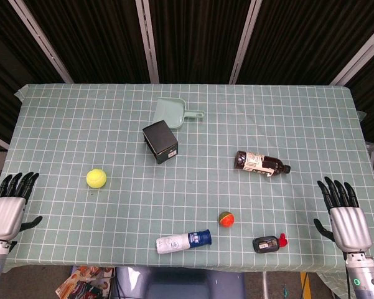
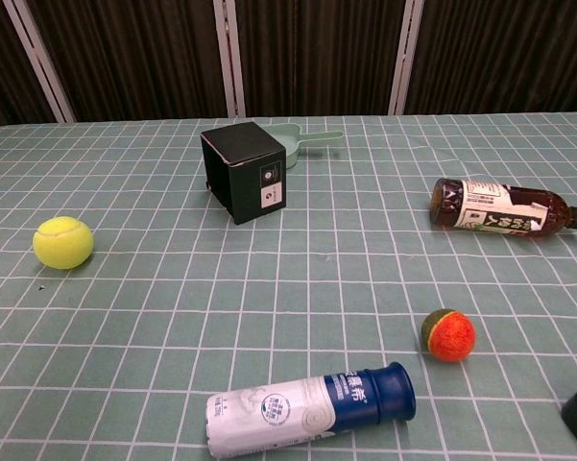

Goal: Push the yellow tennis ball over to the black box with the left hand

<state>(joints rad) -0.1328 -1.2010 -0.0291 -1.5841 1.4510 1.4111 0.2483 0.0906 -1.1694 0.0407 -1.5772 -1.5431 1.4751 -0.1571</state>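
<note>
The yellow tennis ball [image 1: 96,178] [image 2: 62,242] lies on the checked tablecloth at the left. The black box [image 1: 160,142] [image 2: 244,171] stands further back and to the right of it, well apart. My left hand [image 1: 10,205] hovers at the table's left front edge, fingers spread and holding nothing, some way left of the ball. At the right front edge my right hand [image 1: 343,213] is likewise spread with nothing in it. The chest view shows neither hand.
A pale green dustpan [image 1: 174,112] lies just behind the box. A brown bottle [image 1: 262,163] lies at the right. Near the front lie a white and blue bottle [image 1: 183,242], an orange-green ball [image 1: 226,218] and a small black and red item [image 1: 268,243].
</note>
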